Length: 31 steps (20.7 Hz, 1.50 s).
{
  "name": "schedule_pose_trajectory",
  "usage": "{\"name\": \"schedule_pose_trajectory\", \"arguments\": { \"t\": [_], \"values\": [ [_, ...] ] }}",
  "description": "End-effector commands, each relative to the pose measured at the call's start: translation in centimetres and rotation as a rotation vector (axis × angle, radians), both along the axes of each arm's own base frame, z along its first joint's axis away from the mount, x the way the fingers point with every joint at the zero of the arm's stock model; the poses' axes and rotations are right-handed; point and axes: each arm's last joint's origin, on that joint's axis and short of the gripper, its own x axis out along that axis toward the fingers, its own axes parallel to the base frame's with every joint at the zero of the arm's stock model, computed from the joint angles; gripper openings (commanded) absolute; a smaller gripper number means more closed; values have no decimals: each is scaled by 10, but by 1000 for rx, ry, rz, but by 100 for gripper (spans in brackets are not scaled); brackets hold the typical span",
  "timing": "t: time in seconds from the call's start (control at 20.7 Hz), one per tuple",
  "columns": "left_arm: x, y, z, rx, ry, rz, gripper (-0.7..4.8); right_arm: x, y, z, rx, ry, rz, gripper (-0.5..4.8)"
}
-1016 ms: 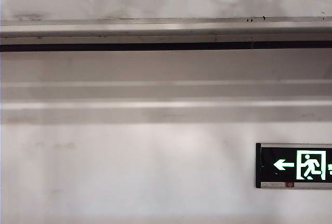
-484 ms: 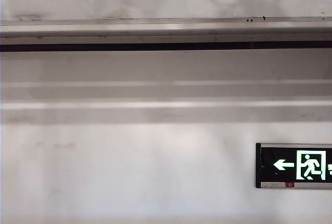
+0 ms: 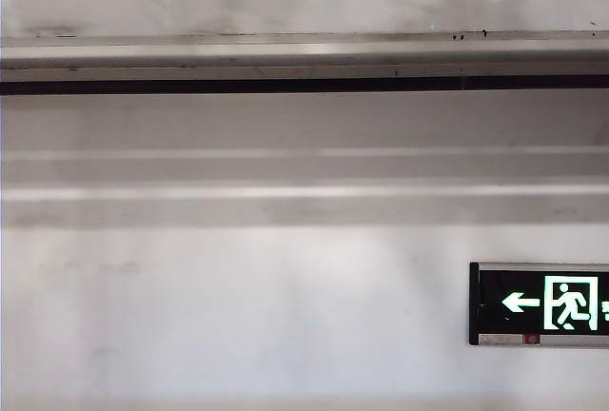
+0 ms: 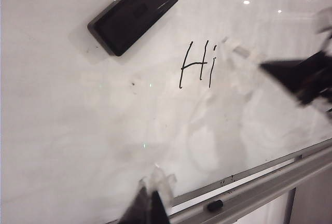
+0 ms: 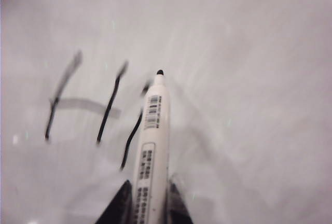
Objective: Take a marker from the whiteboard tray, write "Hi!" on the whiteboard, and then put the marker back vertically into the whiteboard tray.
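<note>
My right gripper is shut on the marker, a white barrel with barcode labels. Its black tip is uncapped and sits at the whiteboard, just beside the black "Hi" strokes. In the left wrist view the same "Hi" shows on the whiteboard, and the right gripper is a dark blurred shape beside it. My left gripper hangs close to the board above the whiteboard tray, fingers pressed together and empty. The exterior view shows the whiteboard tray with no gripper in sight.
A black eraser clings to the board up and left of the writing. A small black cap-like piece lies on the tray. Below the tray is plain wall with a green exit sign.
</note>
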Motion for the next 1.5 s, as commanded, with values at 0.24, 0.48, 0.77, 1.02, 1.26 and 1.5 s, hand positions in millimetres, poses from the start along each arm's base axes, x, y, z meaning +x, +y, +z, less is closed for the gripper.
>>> {"name": "schedule_pose_trajectory", "arguments": {
  "t": [0.24,0.48,0.77,1.02,1.26,1.5],
  "values": [
    [-2,0,3,-4,-20,-9,-6,-6,-14,10,9,-58,-43,-5],
    [-2,0,3,-4,-21,-8,-6,6,-8,3,-6,-31,-45,-5],
    [-2,0,3,-4,-20,-9,-6,14,-4,-2,-14,-12,-52,-5],
    [-2,0,3,-4,-20,-9,-6,17,-3,-7,-32,28,-67,-4],
    [-2,0,3,-4,-19,-9,-6,18,-3,-15,-73,103,-69,-5],
    [-2,0,3,-4,-19,-9,-6,19,-3,-24,-114,186,-79,-5]
  ]
}}
